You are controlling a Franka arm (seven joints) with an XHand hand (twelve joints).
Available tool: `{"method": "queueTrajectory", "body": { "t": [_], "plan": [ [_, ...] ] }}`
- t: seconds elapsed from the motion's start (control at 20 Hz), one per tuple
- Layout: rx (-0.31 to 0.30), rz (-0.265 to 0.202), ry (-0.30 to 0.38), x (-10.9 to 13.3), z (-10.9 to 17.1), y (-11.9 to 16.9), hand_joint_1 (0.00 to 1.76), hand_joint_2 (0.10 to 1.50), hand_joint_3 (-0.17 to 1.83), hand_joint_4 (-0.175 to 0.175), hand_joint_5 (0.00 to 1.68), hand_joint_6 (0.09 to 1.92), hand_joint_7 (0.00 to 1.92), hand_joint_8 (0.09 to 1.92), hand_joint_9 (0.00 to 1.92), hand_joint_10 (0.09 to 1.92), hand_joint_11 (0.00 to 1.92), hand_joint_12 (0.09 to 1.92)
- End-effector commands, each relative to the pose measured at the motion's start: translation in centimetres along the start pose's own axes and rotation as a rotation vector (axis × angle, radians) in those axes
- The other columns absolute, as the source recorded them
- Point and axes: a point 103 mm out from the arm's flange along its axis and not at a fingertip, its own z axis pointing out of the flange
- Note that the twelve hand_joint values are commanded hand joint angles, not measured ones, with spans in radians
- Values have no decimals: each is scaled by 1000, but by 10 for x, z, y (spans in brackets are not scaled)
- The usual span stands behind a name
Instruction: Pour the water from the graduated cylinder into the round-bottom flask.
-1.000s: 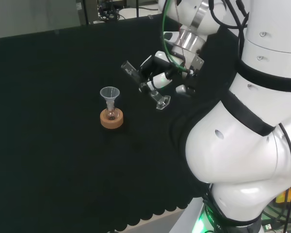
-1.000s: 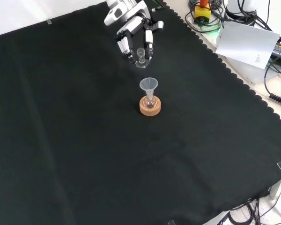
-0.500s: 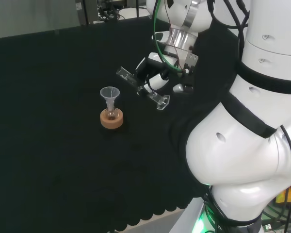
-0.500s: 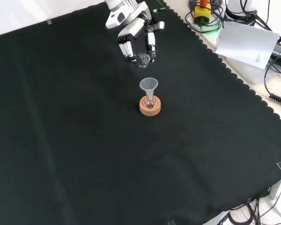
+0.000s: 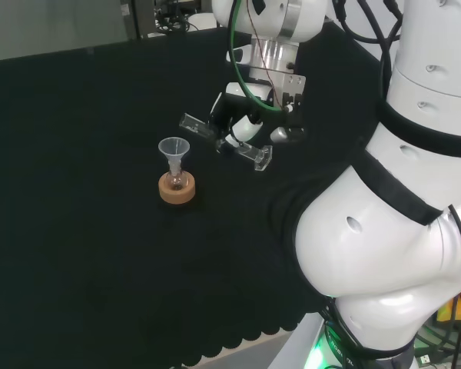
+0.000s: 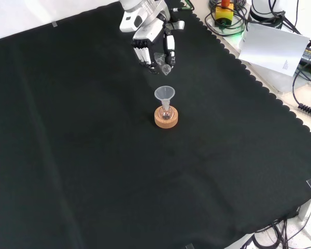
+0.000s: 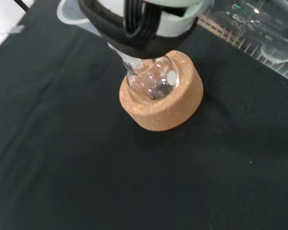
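- bench [image 6: 67,155] covered in black cloth, scalloped edge along the right side in front view
- white arm links [image 5: 384,231] take up the right of head view, arm reaching left over the cloth
- robot hand [image 5: 242,127] held above the cloth, right of the flask in head view; in front view robot hand [image 6: 153,44] sits just above the funnel, higher in the picture
- robot hand fingers curled round the graduated cylinder, gripping it at mid length
- graduated cylinder [image 5: 194,124] clear, tipped close to level; open mouth points left toward the funnel in head view, its foot [image 5: 260,156] sticks out lower right of the fingers
- cylinder mouth near the funnel rim but apart from it, a little higher and to the right in head view; cannot tell if water is inside or running out
- in wrist view the cylinder's graduation marks [image 7: 245,33] show beside the flask
- cork ring [image 6: 166,118] stands on the cloth near mid bench, tan, round
- round-bottom flask [image 7: 153,81] sits upright in the cork ring, clear glass; cannot tell what it holds
- funnel [image 5: 174,150] clear, stuck upright in the flask neck, wide mouth up
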Motion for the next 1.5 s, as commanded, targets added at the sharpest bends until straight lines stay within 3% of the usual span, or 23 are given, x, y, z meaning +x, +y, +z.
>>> {"method": "queueTrajectory", "body": {
  "t": [0.05, 0.5, 1.5],
  "plan": [
    [51, 25, -60, 7, -4, 1, 1210, 1080, -175, -175, 1261, 570, 1729, 235, 1878, 87, 1349, 612],
    [125, 83, -107, 4, -12, 0, 1210, 1080, -175, -175, 1261, 570, 1733, 239, 1881, 87, 1353, 610],
    [293, 139, -151, 8, -12, 6, 1210, 1080, -175, -175, 1262, 568, 1737, 251, 1889, 87, 1366, 602]
  ]
}}
